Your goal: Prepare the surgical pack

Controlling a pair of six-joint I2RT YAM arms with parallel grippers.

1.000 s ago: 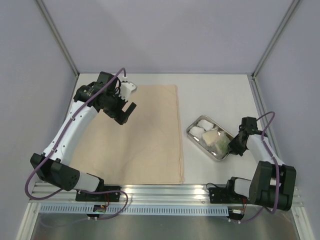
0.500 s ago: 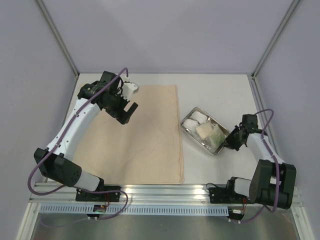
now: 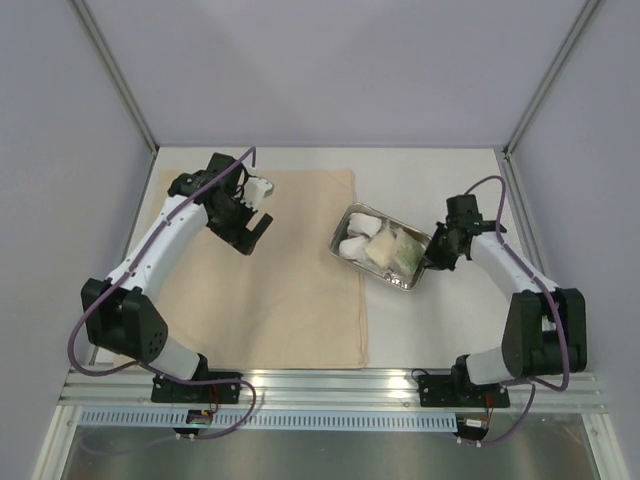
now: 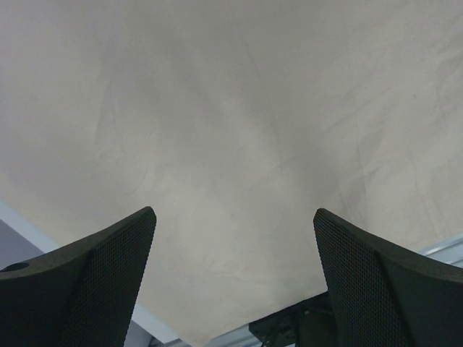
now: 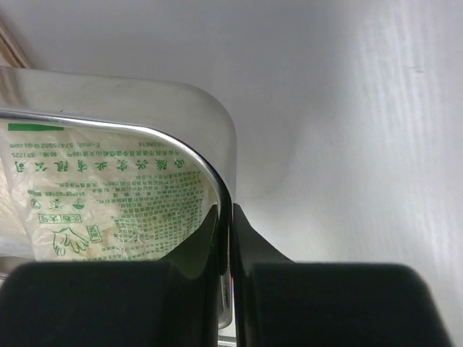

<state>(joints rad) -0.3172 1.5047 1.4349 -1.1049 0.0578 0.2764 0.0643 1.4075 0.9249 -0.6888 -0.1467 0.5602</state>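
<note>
A large beige cloth sheet point(image 3: 290, 280) lies flat on the left half of the table and fills the left wrist view point(image 4: 239, 130). A shiny steel tray point(image 3: 347, 215) sits with its left end over the cloth's right edge. It holds white gauze pieces point(image 3: 358, 238) and a packet printed in green point(image 3: 400, 250) point(image 5: 108, 195). My right gripper point(image 3: 431, 260) point(image 5: 228, 231) is shut on the tray's right rim point(image 5: 210, 137). Above the cloth's far left part, my left gripper point(image 3: 252, 232) point(image 4: 235, 217) hangs open with nothing between its fingers.
Grey walls and metal posts enclose the table on three sides. An aluminium rail point(image 3: 330, 385) runs along the near edge, with both arm bases on it. White table surface point(image 3: 450, 330) shows to the right of the cloth.
My right gripper has dragged the tray up and to the left, from the right side of the table onto the cloth's right edge. The left gripper shifted only slightly.
</note>
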